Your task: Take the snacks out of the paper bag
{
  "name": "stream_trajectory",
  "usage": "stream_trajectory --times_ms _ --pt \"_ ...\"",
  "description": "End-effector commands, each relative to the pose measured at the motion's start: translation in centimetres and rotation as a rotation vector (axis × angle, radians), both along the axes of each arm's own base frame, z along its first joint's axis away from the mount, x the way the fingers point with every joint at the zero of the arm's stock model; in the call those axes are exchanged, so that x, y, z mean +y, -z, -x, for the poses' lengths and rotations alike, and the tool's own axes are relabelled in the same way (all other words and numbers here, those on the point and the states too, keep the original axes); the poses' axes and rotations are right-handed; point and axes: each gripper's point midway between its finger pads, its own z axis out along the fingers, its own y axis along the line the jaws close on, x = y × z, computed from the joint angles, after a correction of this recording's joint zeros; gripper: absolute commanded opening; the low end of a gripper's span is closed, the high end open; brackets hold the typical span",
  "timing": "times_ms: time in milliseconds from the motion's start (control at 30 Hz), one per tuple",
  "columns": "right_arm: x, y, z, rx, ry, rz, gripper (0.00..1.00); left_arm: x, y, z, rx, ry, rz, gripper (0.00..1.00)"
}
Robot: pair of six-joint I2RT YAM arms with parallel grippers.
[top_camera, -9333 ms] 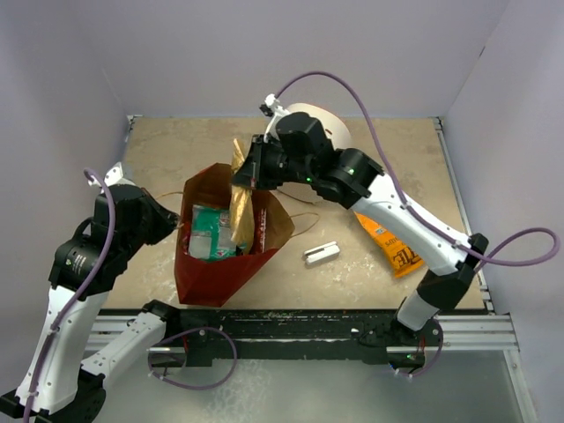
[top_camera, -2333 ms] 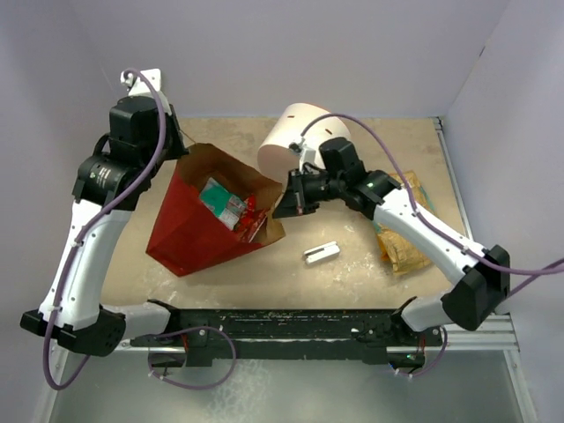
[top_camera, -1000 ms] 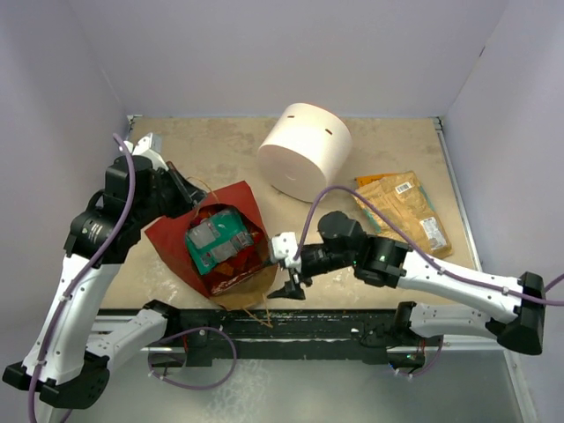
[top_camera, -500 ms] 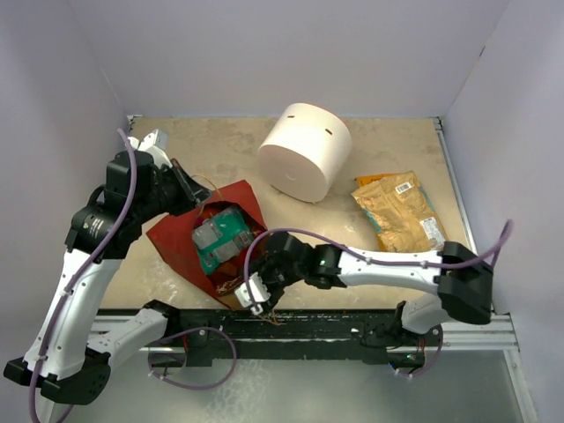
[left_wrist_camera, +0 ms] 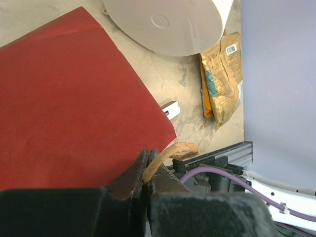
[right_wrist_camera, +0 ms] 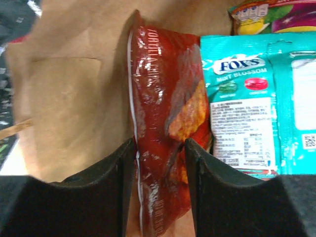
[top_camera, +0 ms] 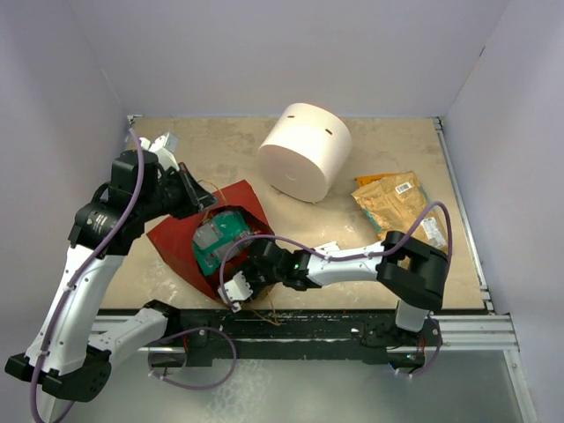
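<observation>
The paper bag lies tilted on the table's left, red outside and brown inside. My left gripper is shut on its twine handle, holding the mouth up. Inside the bag are a red snack packet, a teal mint packet and a colourful packet. My right gripper reaches into the bag's mouth, and its jaws are closing on the red packet. Two yellow-orange snack packets lie on the table at the right.
A big white cylinder stands at the back middle, close behind the bag. A small grey metal bracket lies beside the right forearm. The table's near rail runs just below the bag's mouth.
The right arm swung left and pushed its gripper into the bag's mouth, its jaws narrowing onto the red packet. The left gripper kept hold of the handle and lifted slightly.
</observation>
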Motion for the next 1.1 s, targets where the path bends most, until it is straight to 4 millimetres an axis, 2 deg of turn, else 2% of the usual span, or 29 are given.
stream_trajectory --times_ms 0,167,267,433,500,567,633,700,733,867,1067 --pt "2.6 -2.5 -2.0 -0.099 0.034 -0.133 0.44 0.2 -2.3 0.2 -0.087 0.018 0.003 0.00" --pt "3.5 -2.0 -2.6 -0.066 0.097 -0.194 0.48 1.0 -2.7 0.4 -0.114 0.002 -0.035 0.00" --pt "4.4 -2.1 -2.9 -0.049 0.114 -0.216 0.45 1.1 -2.4 0.2 -0.106 -0.004 -0.044 0.00" --pt "4.6 -2.5 -1.7 0.005 0.076 -0.224 0.13 1.5 -2.3 0.4 -0.105 -0.032 -0.036 0.00" --pt "4.3 -3.7 -1.7 0.020 0.093 -0.239 0.04 1.9 -2.2 0.5 -0.103 -0.054 -0.047 0.00" --pt "3.8 -5.3 -1.6 0.036 0.113 -0.255 0.01 2.2 -2.1 0.4 -0.101 -0.071 -0.055 0.00" --pt "3.3 -7.3 -1.5 0.079 0.120 -0.273 0.00 2.4 -2.0 0.4 -0.094 -0.082 -0.060 0.00" --pt "2.4 -8.4 -1.4 0.145 0.145 -0.275 0.00 2.4 -1.8 0.2 -0.090 -0.090 -0.059 0.00" --pt "2.7 -10.4 -1.7 0.161 0.154 -0.312 0.00 2.4 -1.8 0.1 -0.089 -0.093 -0.059 0.00" --pt "1.9 -14.6 -1.6 0.280 0.211 -0.382 0.00 2.6 -1.8 -0.2 -0.095 -0.112 -0.065 0.00" --pt "0.2 -18.7 -0.2 0.423 0.239 -0.383 0.00 2.8 -1.6 -0.7 -0.087 -0.130 -0.077 0.00"
